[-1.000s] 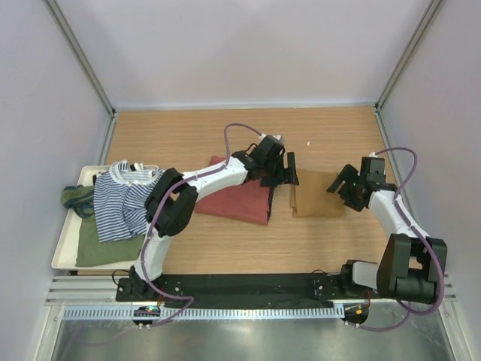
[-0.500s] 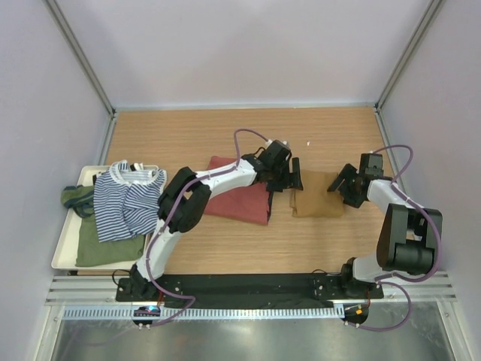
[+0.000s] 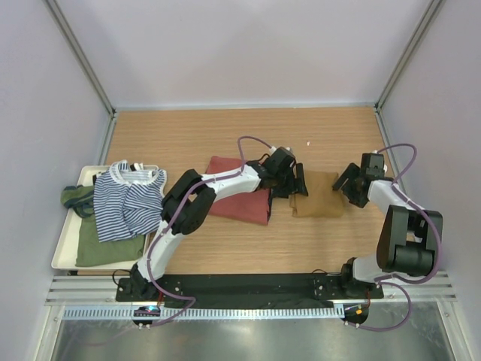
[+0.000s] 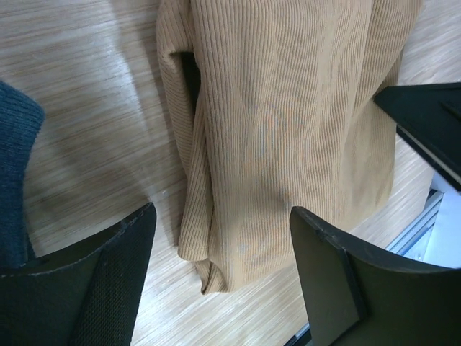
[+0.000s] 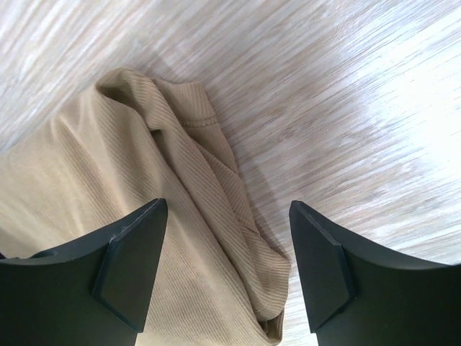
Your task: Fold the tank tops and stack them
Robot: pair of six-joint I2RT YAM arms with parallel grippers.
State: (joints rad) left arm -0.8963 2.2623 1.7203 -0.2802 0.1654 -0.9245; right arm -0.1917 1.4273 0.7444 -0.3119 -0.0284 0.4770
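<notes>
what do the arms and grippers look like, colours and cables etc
The left arm and right arm have white links with bulky black joints and black bases. A thin purple cable loops along each. The left gripper and right gripper are black, with flat, wedge-shaped matte fingers.

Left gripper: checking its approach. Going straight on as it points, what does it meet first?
Probably the folded tan tank top; the open left gripper frames its edge, though height above it is unclear.
</notes>
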